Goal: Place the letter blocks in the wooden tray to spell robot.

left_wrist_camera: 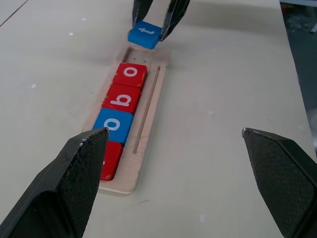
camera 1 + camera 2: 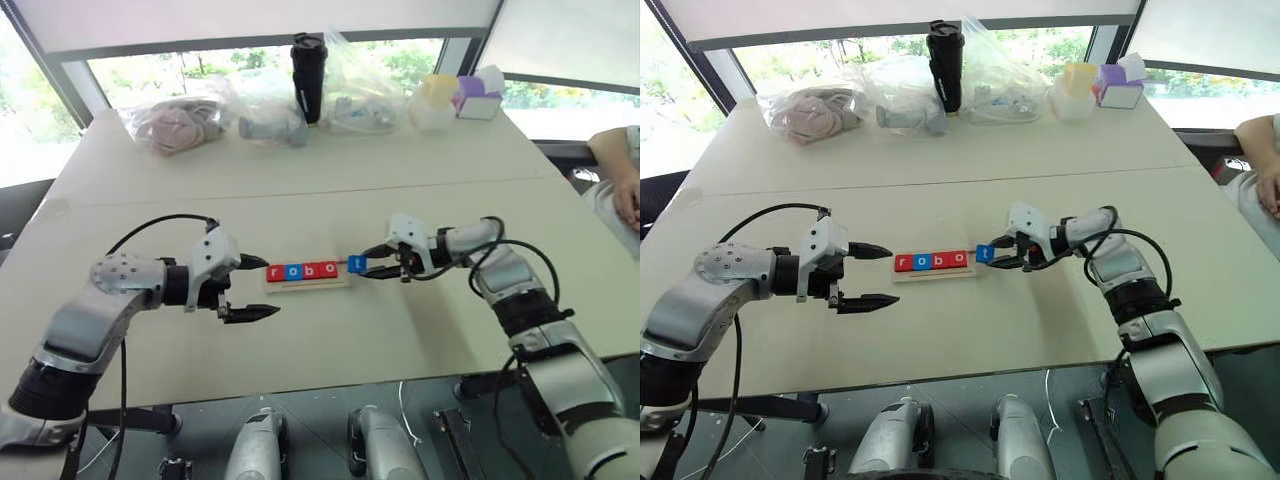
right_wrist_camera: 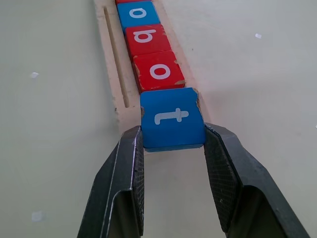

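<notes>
Tiles are being shown in a row inside the wooden tray [image 2: 308, 284], which is lying flat near the middle of the pale worktop [image 2: 400, 340]: a red "r" tile [image 2: 275, 272], a blue "o" tile [image 2: 293, 271], a red "b" tile [image 2: 311, 270] and a red "o" tile [image 2: 329, 269], set edge to edge from the robot's left. The slot at the tray's right end is being left unfilled. A blue "t" tile [image 3: 172, 119] is being gripped between the two black fingers of the right gripper [image 3: 173, 148], which are closed against its opposite sides; the tile is being held at the tray's right end, just beside the red "o", and whether it is touching the tray cannot be told. The left gripper [image 2: 252, 288] is being held just beside the tray's left end, its fingers [image 1: 74, 173] spread wide apart with nothing between them. Bags and a dark bottle [image 2: 308, 75] are being seen at the far edge of the worktop.
</notes>
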Tool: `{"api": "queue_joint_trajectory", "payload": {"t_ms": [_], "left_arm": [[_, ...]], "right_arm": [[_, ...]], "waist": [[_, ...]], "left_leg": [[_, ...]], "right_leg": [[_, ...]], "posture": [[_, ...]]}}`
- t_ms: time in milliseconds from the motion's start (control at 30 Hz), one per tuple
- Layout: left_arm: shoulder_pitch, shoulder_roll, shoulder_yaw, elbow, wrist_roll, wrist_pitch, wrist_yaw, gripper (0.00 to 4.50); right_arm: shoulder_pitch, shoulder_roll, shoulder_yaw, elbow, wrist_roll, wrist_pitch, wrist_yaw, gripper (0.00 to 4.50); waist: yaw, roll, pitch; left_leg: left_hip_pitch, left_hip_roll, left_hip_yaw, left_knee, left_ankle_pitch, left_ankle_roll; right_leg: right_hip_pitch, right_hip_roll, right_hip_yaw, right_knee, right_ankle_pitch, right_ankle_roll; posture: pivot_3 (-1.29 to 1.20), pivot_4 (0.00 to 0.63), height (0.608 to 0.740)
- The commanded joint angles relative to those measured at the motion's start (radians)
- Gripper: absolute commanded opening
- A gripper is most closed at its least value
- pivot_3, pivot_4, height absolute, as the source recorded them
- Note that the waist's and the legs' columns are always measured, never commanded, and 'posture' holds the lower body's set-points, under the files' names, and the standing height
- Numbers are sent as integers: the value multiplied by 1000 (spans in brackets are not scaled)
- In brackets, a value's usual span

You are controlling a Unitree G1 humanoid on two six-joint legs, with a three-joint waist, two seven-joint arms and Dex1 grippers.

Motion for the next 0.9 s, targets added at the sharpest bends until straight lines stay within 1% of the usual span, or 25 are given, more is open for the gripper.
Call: {"api": "queue_joint_trajectory", "payload": {"t_ms": [33, 233, 400, 900], "left_arm": [[17, 7, 29, -40, -9, -1, 15, 4500], [44, 6, 39, -74, -19, 10, 40, 4500], [58, 7, 43, -85, -23, 14, 55, 4500], [47, 9, 30, -60, -8, 0, 61, 4500]], "right_arm": [[-47, 13, 12, 67, -26, -43, 23, 1146], [-104, 49, 34, 181, -67, -110, 47, 1146], [-136, 72, 25, 243, -82, -138, 46, 1146], [-144, 89, 13, 248, -80, -144, 63, 1146]], "waist": [[1, 0, 0], [1, 0, 0], [0, 0, 0], [0, 0, 0]], "left_leg": [[0, 0, 0, 0, 0, 0], [0, 0, 0, 0, 0, 0], [0, 0, 0, 0, 0, 0], [0, 0, 0, 0, 0, 0]], "right_leg": [[0, 0, 0, 0, 0, 0], [0, 0, 0, 0, 0, 0], [0, 0, 0, 1, 0, 0], [0, 0, 0, 1, 0, 0]], "posture": [[0, 150, 740], [0, 150, 740], [0, 150, 740], [0, 150, 740]]}}
